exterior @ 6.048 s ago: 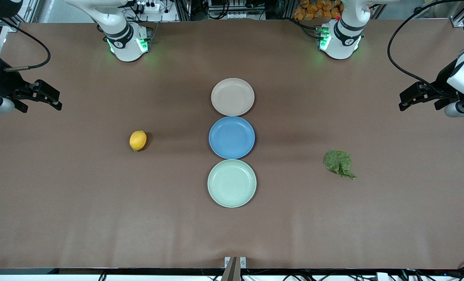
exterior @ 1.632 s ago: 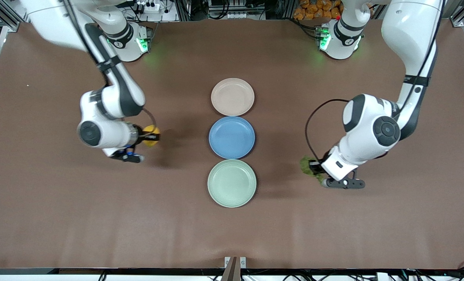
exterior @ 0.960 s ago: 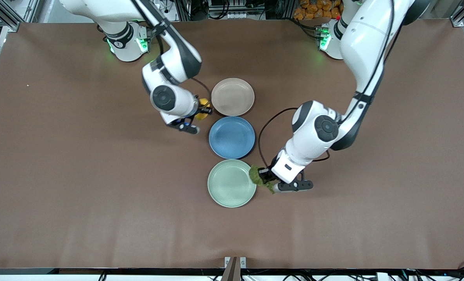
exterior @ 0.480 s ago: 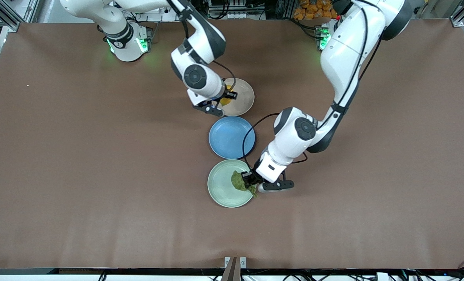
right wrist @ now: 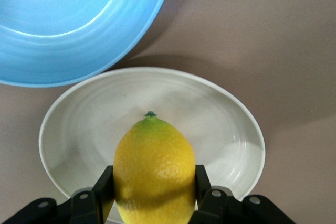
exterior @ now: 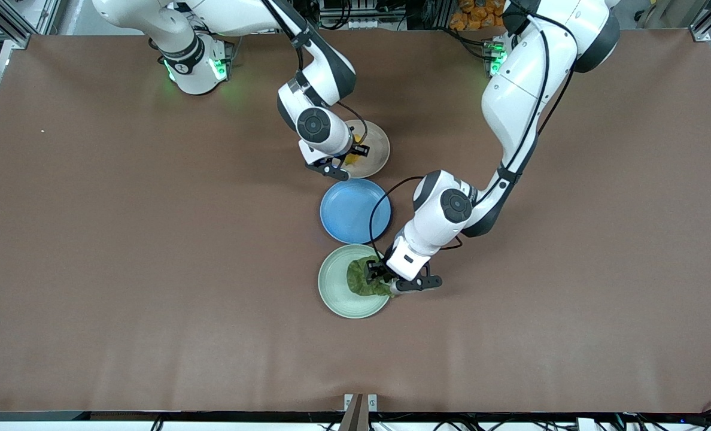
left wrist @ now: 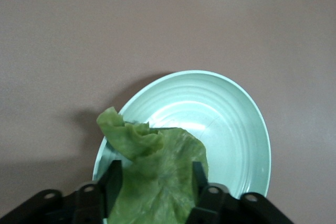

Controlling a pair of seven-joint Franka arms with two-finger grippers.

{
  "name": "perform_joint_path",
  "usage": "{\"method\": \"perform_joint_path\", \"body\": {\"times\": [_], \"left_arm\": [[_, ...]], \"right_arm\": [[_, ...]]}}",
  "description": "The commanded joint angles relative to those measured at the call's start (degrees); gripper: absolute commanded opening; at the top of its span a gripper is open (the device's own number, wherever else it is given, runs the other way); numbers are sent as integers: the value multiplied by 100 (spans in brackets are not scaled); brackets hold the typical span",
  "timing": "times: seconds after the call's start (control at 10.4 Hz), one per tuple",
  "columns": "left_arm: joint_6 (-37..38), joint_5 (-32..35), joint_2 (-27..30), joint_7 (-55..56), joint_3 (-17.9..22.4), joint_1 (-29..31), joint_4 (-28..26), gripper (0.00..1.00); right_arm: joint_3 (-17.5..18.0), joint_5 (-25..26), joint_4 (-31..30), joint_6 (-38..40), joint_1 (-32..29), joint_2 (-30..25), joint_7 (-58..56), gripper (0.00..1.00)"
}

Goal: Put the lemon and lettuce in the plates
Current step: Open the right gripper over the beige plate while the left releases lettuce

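Note:
My right gripper (exterior: 351, 157) is shut on the yellow lemon (exterior: 349, 160) and holds it low over the pale beige-pink plate (exterior: 376, 143). In the right wrist view the lemon (right wrist: 155, 166) sits between the fingers (right wrist: 106, 182) above that plate (right wrist: 226, 124). My left gripper (exterior: 374, 276) is opening to let go of the dark green lettuce (exterior: 360, 278) over the mint green plate (exterior: 333, 281), toward its edge at the left arm's end. In the left wrist view the leaf (left wrist: 157, 166) fills the gap between the fingers (left wrist: 113, 179) and hangs onto the plate (left wrist: 231, 124).
A blue plate (exterior: 355, 211) lies between the two task plates, touching both; its rim shows in the right wrist view (right wrist: 79, 30). Both arms reach in over the row of plates. The brown table (exterior: 122, 269) spreads wide toward both ends.
The right gripper carried the lemon farther in over the beige-pink plate. The left gripper carried the lettuce farther in over the mint plate and lower.

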State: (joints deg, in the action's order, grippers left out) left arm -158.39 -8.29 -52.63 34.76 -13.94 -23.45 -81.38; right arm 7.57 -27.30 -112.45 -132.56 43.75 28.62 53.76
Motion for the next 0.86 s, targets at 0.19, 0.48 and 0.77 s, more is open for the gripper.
{"method": "perform_joint_path", "body": {"times": [0.19, 0.48, 0.77], "left_arm": [[123, -59, 392, 110, 76, -19, 114, 100], [552, -50, 971, 189, 250, 16, 105, 100], [1825, 562, 1736, 163, 655, 77, 96, 100]], "right_arm": [[-10, -188, 109, 46, 3, -59, 179, 100], [-89, -57, 214, 379, -260, -392, 48, 100], [-98, 58, 363, 1300, -1163, -752, -1030, 100]]}}
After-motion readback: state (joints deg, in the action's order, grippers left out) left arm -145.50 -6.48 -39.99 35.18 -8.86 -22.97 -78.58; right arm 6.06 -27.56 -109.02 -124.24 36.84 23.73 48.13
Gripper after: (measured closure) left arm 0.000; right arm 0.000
